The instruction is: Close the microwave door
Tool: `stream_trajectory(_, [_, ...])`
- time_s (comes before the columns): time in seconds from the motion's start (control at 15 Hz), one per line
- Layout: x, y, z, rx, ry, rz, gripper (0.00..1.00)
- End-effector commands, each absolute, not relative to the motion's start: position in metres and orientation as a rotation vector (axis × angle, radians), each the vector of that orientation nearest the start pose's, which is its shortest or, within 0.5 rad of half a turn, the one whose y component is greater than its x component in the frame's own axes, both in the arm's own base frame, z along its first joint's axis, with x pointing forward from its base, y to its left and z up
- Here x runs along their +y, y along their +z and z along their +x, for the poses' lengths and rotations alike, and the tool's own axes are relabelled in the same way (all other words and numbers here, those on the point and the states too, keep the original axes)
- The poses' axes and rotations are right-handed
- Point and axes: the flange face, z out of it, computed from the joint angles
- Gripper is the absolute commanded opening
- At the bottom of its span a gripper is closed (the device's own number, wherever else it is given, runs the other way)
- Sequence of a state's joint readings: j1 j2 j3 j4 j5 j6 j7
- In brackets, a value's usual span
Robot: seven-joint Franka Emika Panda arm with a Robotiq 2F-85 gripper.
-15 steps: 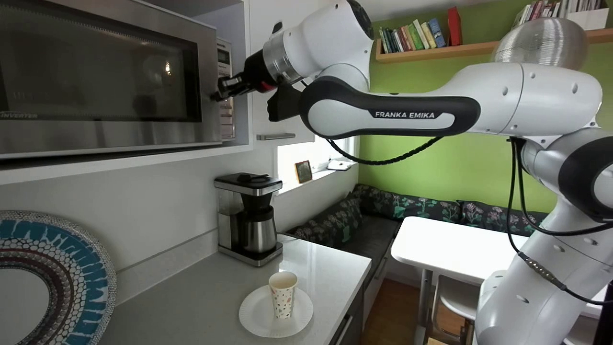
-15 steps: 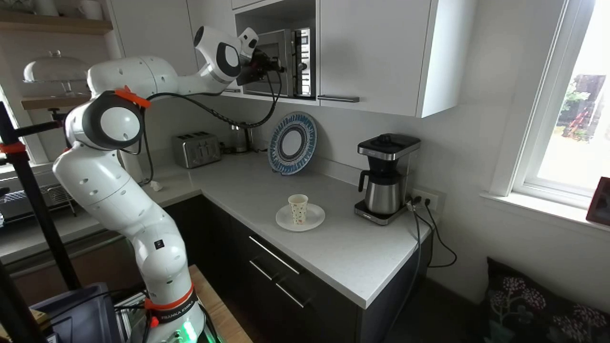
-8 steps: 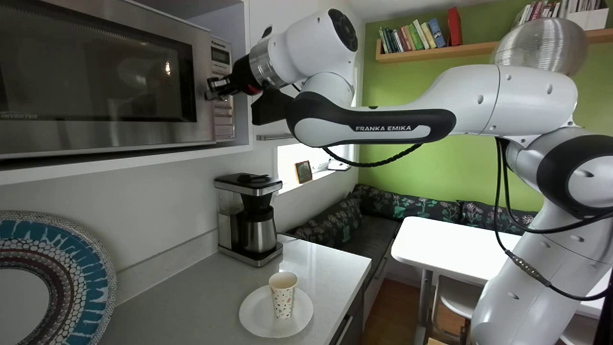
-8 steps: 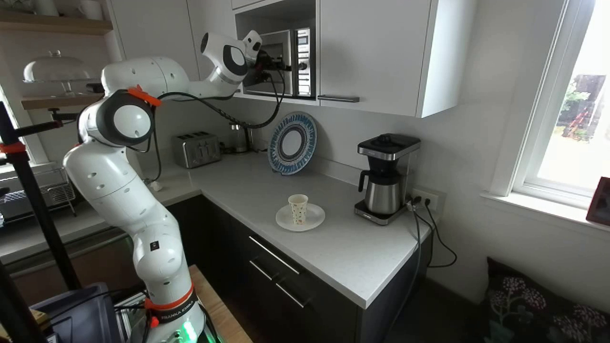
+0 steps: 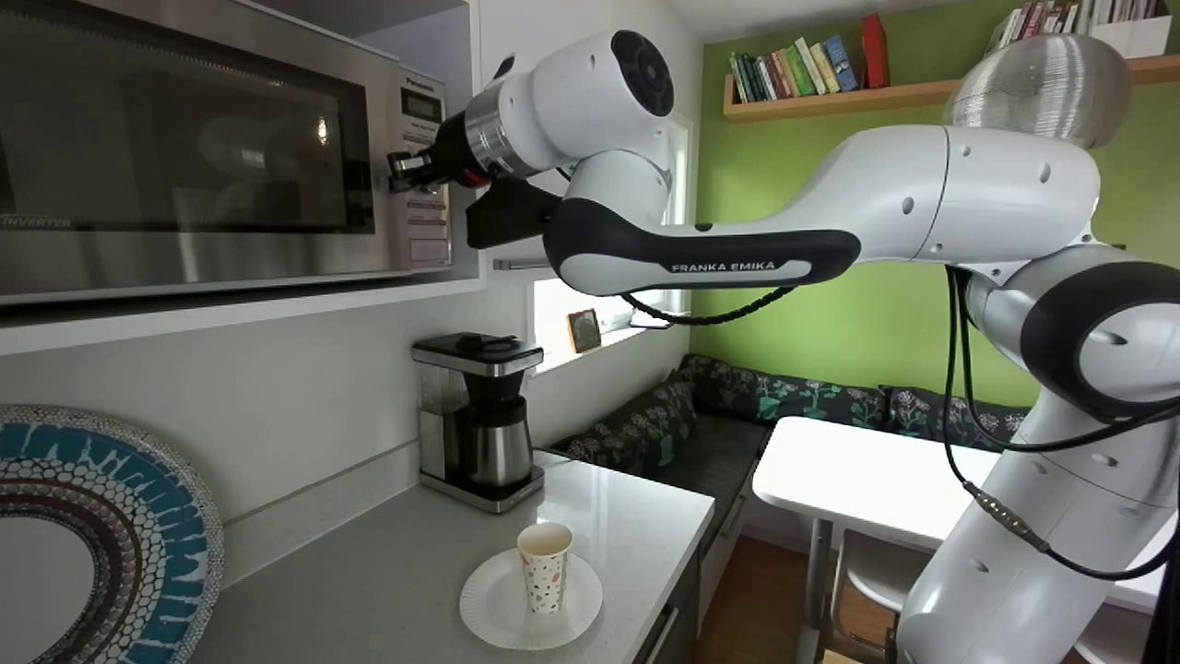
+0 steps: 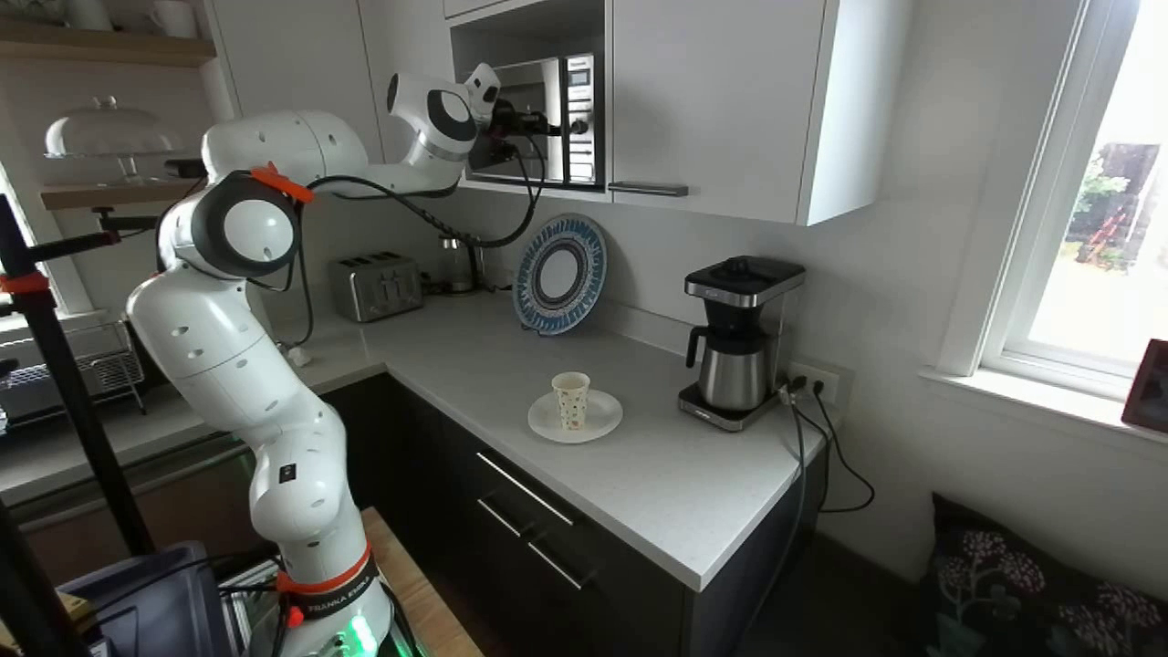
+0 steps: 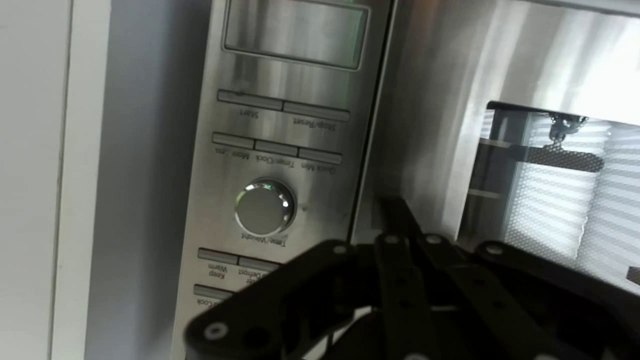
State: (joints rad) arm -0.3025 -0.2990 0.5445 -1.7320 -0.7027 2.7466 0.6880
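The microwave door [image 5: 184,138], a dark window in a silver frame, shows in both exterior views and at the right in the wrist view [image 7: 425,130]. It stands nearly flush with the button panel [image 7: 270,125], with a thin dark gap between them in the wrist view. My gripper [image 5: 393,172] is shut and empty, its fingers together. Its fingertips are at the door frame's edge beside the panel and look to touch it; it also shows in the wrist view [image 7: 396,205]. In an exterior view, my gripper [image 6: 557,130] and arm hide part of the door.
The microwave sits in a cabinet niche, with a white cabinet door [image 6: 712,100] beside it. Below, a coffee maker [image 5: 479,424], a paper cup [image 5: 545,572] on a plate [image 5: 484,609] and a patterned round plate [image 6: 593,265] stand on the counter [image 5: 341,572].
My gripper has moved in toward the microwave and the door has swung inward with it. More of the button panel shows. The movement is smaller in the last half second.
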Motion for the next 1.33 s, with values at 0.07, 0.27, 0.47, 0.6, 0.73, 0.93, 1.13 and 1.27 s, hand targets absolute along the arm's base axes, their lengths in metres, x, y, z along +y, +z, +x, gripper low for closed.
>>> stream_trajectory(0.07, [0.206,0.812,0.493,-0.125,-2.162,-2.452,0.0])
stream_trajectory(0.27, [0.206,0.809,0.497,-0.108,-2.163,-2.446,0.0])
stream_trajectory(0.47, [0.203,0.808,0.507,-0.107,-2.161,-2.406,0.0])
stream_trajectory(0.6, [0.203,0.808,0.507,-0.092,-2.153,-2.406,0.0])
stream_trajectory(0.73, [0.207,0.812,0.501,-0.1,-2.15,-2.407,0.0])
stream_trajectory(0.93, [0.211,0.82,0.492,-0.112,-2.141,-2.434,0.27])
stream_trajectory(1.13, [0.211,0.83,0.478,-0.135,-2.077,-2.479,0.46])
stream_trajectory(1.27, [0.206,0.841,0.466,-0.164,-2.02,-2.502,0.62])
